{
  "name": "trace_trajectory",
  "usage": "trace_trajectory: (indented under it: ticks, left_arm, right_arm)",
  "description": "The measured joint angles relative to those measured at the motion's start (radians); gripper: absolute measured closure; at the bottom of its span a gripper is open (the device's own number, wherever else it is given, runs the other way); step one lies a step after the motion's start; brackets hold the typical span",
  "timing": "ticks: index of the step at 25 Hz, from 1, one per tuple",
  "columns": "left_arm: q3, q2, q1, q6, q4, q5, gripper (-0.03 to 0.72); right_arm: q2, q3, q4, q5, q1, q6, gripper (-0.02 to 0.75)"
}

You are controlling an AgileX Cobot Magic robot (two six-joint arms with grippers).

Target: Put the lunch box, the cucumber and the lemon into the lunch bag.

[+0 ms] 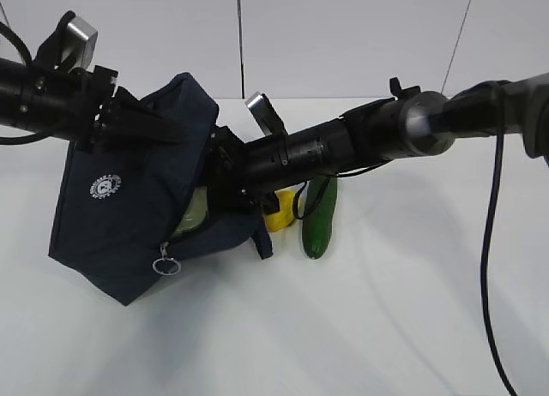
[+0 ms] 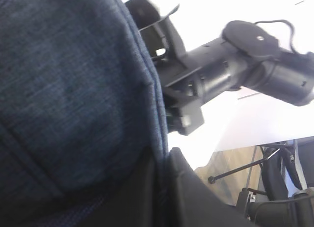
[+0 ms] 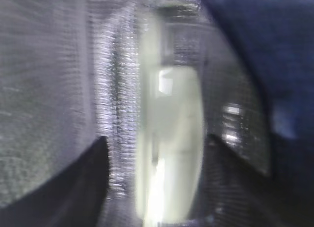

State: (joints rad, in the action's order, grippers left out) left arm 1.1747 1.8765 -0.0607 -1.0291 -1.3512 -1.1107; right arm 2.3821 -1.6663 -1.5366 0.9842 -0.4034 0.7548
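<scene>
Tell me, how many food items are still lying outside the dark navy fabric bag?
2: the small yellow lemon on the white table beside the bag's opening, and the dark green cucumber just right of it. Others may be hidden behind the arm.

lunch box [image 1: 196,209] in lunch bag [image 1: 111,216], lemon [image 1: 279,218] beside

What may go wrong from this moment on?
1. The left gripper pinches only the top fabric of the tilted bag; if it slips, the mouth may fall shut on the right gripper inside.
2. The lunch box sits at the opening between the right gripper's fingers; pulling out may drag it back.
3. The lemon and cucumber lie right beside the bag; the right arm may knock them away.
</scene>
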Motion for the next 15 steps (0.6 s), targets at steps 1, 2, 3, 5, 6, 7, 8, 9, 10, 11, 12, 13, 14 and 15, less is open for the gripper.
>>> trace_trajectory:
  ticks: [1, 2, 3, 5, 6, 7, 8, 9, 10, 11, 12, 13, 14, 15]
  left_arm:
    - [0.0, 0.0, 0.0, 0.0, 0.003, 0.002, 0.676]
    - [0.0, 0.0, 0.0, 0.0, 0.003, 0.002, 0.676]
    - [0.0, 0.0, 0.0, 0.0, 0.003, 0.002, 0.676]
    - [0.0, 0.0, 0.0, 0.0, 0.004, 0.002, 0.676]
    - [0.0, 0.0, 0.0, 0.0, 0.005, 0.002, 0.676]
    - [0.0, 0.0, 0.0, 0.0, 0.006, 0.002, 0.676]
    - [0.0, 0.0, 0.0, 0.0, 0.006, 0.002, 0.676]
    - [0.0, 0.0, 0.0, 0.0, 0.009, 0.002, 0.676]
    - [0.0, 0.0, 0.0, 0.0, 0.009, 0.002, 0.676]
    - [0.0, 0.0, 0.0, 0.0, 0.009, 0.002, 0.676]
    - [0.0, 0.0, 0.0, 0.0, 0.009, 0.002, 0.676]
    - [0.0, 0.0, 0.0, 0.0, 0.009, 0.002, 0.676]
    - [0.0, 0.0, 0.0, 0.0, 0.01, 0.002, 0.676]
    - [0.0, 0.0, 0.0, 0.0, 0.01, -0.001, 0.676]
  right_arm:
    - [0.002, 0.0, 0.0, 0.0, 0.0, 0.0, 0.361]
    - [0.002, 0.0, 0.0, 0.0, 0.0, -0.002, 0.356]
    - [0.002, 0.0, 0.0, 0.0, 0.0, -0.002, 0.344]
    - [0.002, -0.002, -0.011, 0.007, 0.0, -0.002, 0.307]
    - [0.002, -0.004, -0.017, 0.01, 0.0, -0.004, 0.287]
    - [0.002, -0.008, -0.024, 0.015, 0.0, -0.004, 0.265]
    - [0.002, -0.008, -0.029, 0.017, 0.0, -0.004, 0.251]
    - [0.002, -0.008, -0.031, 0.021, 0.0, -0.004, 0.244]
    - [0.002, -0.008, -0.03, 0.021, 0.0, -0.004, 0.238]
    - [0.002, -0.008, -0.03, 0.023, 0.0, -0.004, 0.235]
    - [0.002, -0.008, -0.031, 0.031, 0.0, -0.004, 0.233]
    - [0.002, -0.008, -0.031, 0.04, 0.0, -0.004, 0.232]
    - [0.002, -0.008, -0.032, 0.059, 0.002, 0.005, 0.232]
    - [0.002, -0.008, -0.032, 0.078, 0.004, 0.017, 0.231]
